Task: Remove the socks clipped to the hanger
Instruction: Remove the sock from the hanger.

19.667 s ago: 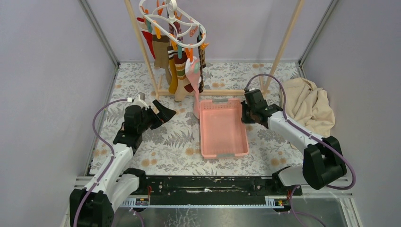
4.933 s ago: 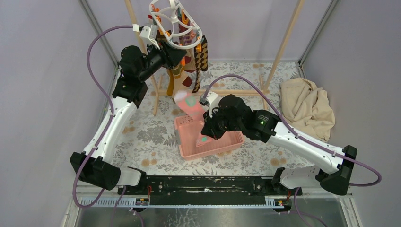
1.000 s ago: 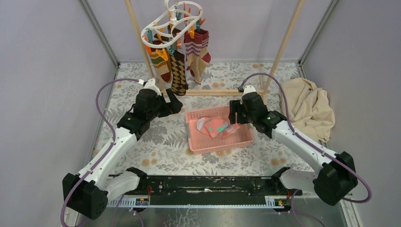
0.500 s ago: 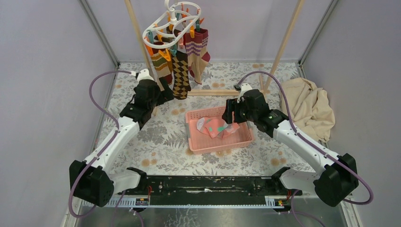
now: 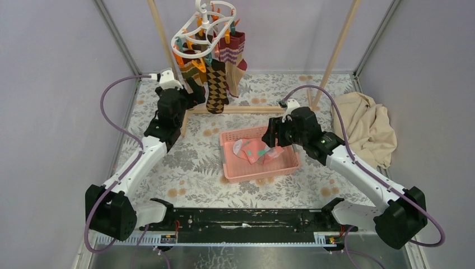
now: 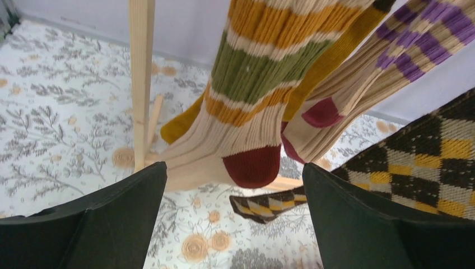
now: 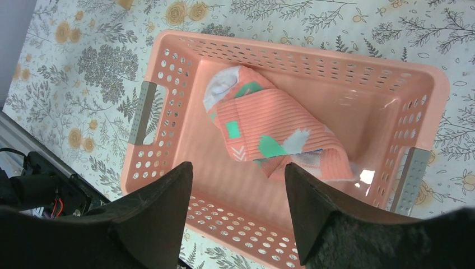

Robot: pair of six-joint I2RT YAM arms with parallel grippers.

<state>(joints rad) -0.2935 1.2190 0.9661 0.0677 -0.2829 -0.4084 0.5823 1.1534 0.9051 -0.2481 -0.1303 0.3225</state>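
Left gripper, jaws spread wide and empty, has climbed to the socks left on the hanger. The striped sock hangs just ahead, between its fingers but not yet gripped, the argyle sock to its right. Right gripper, half open and holding nothing, hovers directly above the pink sock now lying in the basket; several remain.

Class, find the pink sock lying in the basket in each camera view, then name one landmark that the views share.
Top external: the pink sock lies in the pink basket, just right of the picture's centre.
Left wrist: not in it; only the hanging socks show.
Right wrist: the pink sock lies mid-frame, inside the pink basket.
Shared landmark: the floral table cover, seen in all three views.
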